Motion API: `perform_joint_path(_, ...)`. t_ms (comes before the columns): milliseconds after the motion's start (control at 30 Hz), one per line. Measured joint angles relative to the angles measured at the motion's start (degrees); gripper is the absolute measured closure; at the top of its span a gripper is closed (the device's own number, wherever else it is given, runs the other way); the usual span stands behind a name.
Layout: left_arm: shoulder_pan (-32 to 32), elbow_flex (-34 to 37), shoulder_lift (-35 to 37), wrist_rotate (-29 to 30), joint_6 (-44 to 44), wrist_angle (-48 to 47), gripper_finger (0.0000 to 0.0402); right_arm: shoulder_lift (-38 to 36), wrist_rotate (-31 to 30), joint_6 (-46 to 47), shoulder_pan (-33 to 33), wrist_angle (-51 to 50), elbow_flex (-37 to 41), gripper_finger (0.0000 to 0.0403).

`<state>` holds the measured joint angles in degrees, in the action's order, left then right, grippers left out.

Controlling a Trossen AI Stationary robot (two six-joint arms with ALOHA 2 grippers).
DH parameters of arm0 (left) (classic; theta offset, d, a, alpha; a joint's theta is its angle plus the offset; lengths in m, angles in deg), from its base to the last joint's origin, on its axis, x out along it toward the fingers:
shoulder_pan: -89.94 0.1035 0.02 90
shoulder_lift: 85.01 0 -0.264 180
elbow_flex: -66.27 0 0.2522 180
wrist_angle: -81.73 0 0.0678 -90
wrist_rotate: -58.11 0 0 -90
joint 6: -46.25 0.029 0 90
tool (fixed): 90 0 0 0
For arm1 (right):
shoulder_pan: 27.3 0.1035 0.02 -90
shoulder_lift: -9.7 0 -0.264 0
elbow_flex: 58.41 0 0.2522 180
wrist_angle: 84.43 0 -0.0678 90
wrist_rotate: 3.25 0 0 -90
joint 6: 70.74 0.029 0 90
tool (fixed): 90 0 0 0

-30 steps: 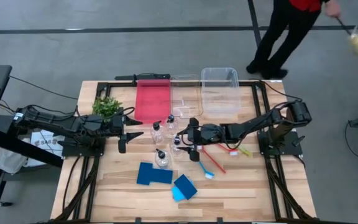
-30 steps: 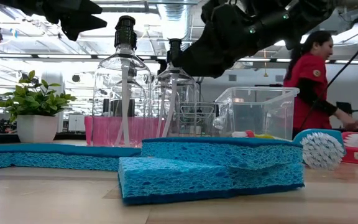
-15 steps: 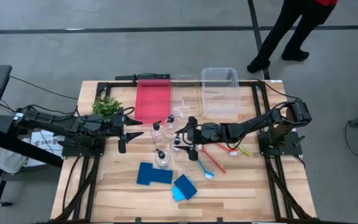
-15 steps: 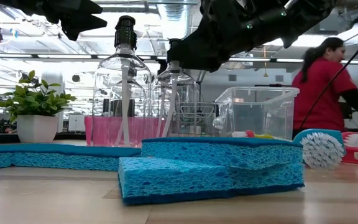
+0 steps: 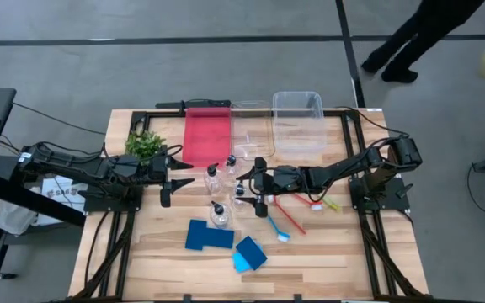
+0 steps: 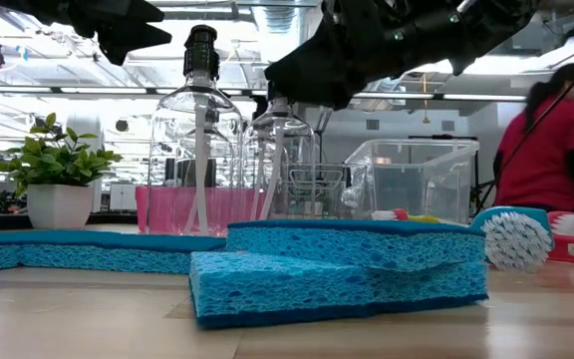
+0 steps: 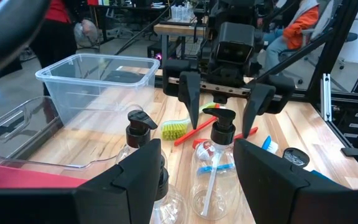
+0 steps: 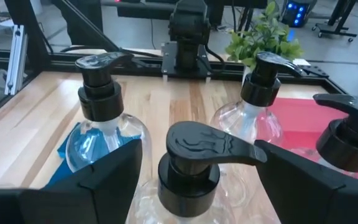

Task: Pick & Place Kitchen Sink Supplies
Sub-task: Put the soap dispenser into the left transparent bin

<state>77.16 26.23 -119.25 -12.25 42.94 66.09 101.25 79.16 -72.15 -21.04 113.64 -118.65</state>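
Note:
Several clear bottles with black pump tops stand mid-table (image 5: 213, 177) (image 5: 219, 215). My right gripper (image 5: 242, 191) is open, level, with one finger on each side of the pump top (image 8: 188, 155) of one such bottle (image 7: 215, 180), apart from it. A dark blue sponge (image 5: 208, 236) and a light blue sponge (image 5: 249, 253) lie flat near the front. Blue (image 5: 276, 225), red (image 5: 290, 215) and yellow-green (image 5: 327, 203) brushes lie under the right arm. My left gripper (image 5: 175, 181) hovers open, left of the bottles.
A red bin (image 5: 205, 135) and two clear bins (image 5: 251, 126) (image 5: 298, 118) stand along the far edge. A small potted plant (image 5: 145, 145) stands at the far left. A person (image 6: 556, 150) moves behind the table. Bare wood lies at the near left and near right.
My right gripper has tipped a little at the wrist while staying around the bottle's pump top, its fingers at the same gap. The person behind the table has walked off toward the right.

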Motion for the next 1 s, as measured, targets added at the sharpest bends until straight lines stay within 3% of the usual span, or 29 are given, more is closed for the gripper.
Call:
perform_joint_path(533, 0.0, 0.0, 0.0, 0.01, 0.02, -0.01, 0.0197, 0.0, -0.04, 3.0, -0.72, 0.36, 0.02, 0.0108)
perform_joint_path(733, 0.02, 0.0, 0.0, 0.01, 0.02, -0.01, 0.0197, 0.0, -0.02, 3.02, -0.72, 0.36, 0.02, 0.0158)
perform_joint_path(1000, 0.02, 0.0, 0.0, 0.02, 0.02, 0.0, 0.0197, -0.02, -0.01, 3.0, -0.72, 0.35, 0.02, 0.0256)
